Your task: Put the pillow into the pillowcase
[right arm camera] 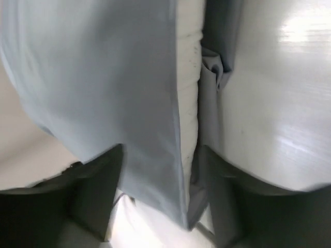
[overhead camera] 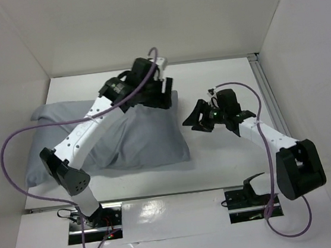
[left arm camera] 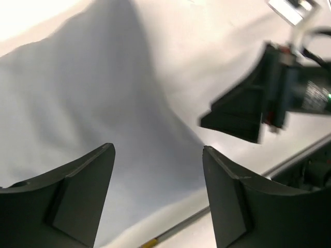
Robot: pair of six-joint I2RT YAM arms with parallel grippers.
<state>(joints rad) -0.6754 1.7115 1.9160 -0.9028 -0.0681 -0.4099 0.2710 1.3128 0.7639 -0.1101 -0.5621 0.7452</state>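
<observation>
The grey pillowcase (overhead camera: 132,143) lies plump on the left half of the table, and the left arm crosses over it. The white pillow shows only in the right wrist view, as a narrow strip (right arm camera: 189,103) between the grey layers at the case's open right end (right arm camera: 103,77). My left gripper (overhead camera: 163,94) is open and empty, hovering over the case's far right corner; grey cloth (left arm camera: 93,103) lies below its jaws (left arm camera: 158,150). My right gripper (overhead camera: 195,120) is open and empty, just right of the case's open edge, and faces the opening (right arm camera: 163,155). It also shows in the left wrist view (left arm camera: 243,111).
The white table (overhead camera: 229,158) is boxed in by white walls at the back and both sides. A metal rail (overhead camera: 270,100) runs along the right edge. The purple cable of the left arm loops out over the case's left side (overhead camera: 8,160).
</observation>
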